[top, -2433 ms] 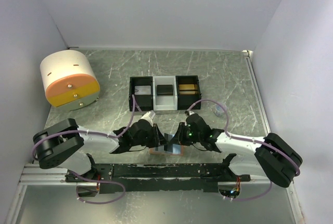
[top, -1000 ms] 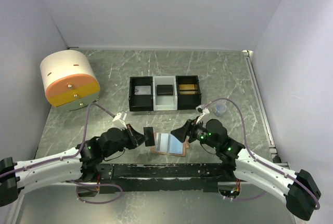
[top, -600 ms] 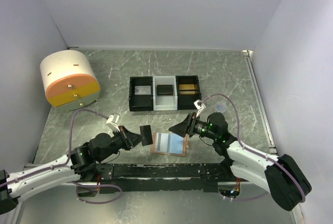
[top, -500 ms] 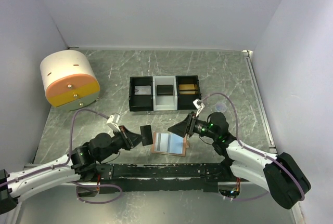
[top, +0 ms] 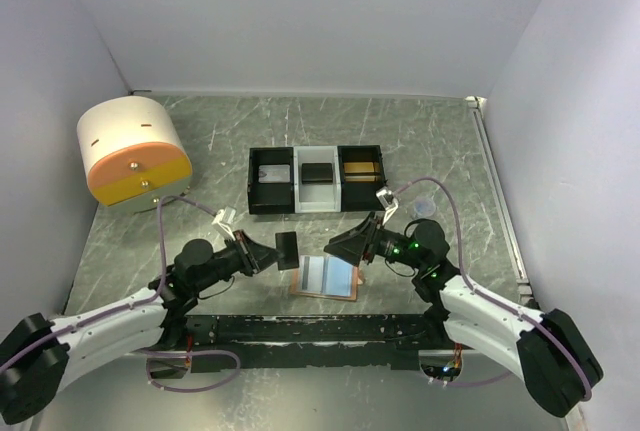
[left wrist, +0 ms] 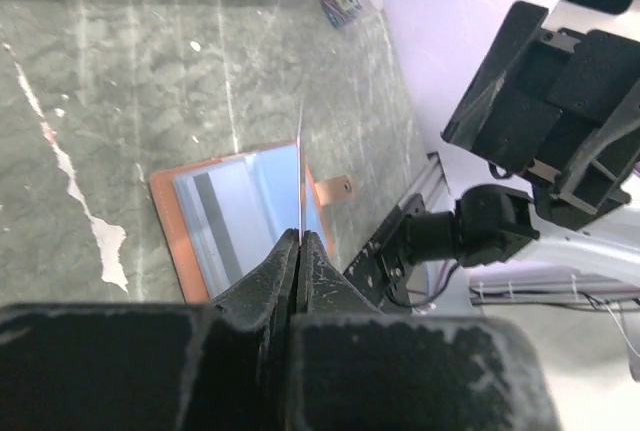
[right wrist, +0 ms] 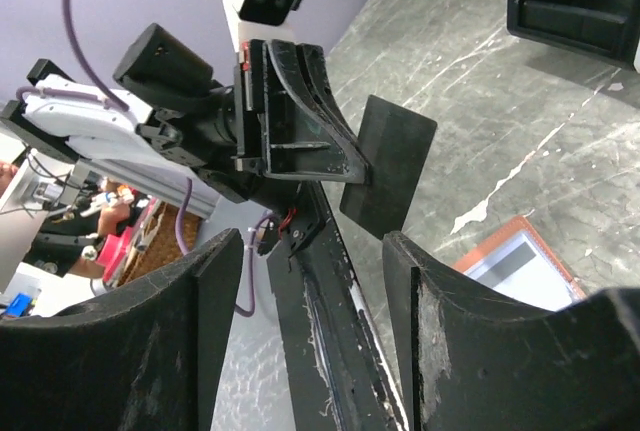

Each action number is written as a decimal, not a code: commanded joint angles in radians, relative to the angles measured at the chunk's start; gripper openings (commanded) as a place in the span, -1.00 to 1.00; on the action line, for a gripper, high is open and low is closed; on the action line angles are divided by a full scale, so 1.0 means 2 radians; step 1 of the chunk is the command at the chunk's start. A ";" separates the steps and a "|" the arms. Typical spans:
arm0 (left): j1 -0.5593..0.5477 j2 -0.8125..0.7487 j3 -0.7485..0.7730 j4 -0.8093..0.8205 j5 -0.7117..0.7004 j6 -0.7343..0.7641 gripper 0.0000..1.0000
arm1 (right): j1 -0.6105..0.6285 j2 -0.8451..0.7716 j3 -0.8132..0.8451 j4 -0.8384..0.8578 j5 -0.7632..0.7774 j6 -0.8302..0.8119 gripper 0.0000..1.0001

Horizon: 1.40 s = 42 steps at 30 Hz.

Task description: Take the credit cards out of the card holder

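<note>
The salmon-orange card holder (top: 326,278) lies open and flat on the table, its light blue lining up; it also shows in the left wrist view (left wrist: 235,221) and the right wrist view (right wrist: 515,256). My left gripper (top: 272,253) is shut on a black credit card (top: 287,249) and holds it nearly flat above the table, left of the holder; the card shows edge-on (left wrist: 300,166) in its wrist view and as a dark plate (right wrist: 388,165) in the right wrist view. My right gripper (top: 343,244) is open and empty, over the holder's right edge.
A black-and-white three-compartment tray (top: 316,180) stands behind the holder, with cards in its compartments. A round white-and-orange drawer box (top: 134,154) sits at the back left. A small cup (top: 426,208) is at the right. A black rail (top: 300,329) runs along the near edge.
The left gripper pulled the black card out of the holder and lifted it to the left, then slightly farther back. The right gripper let go of the holder and rose a good way.
</note>
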 commanded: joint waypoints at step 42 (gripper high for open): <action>0.027 -0.034 -0.048 0.174 0.124 -0.046 -0.87 | 0.053 0.029 0.014 0.046 -0.025 0.013 0.22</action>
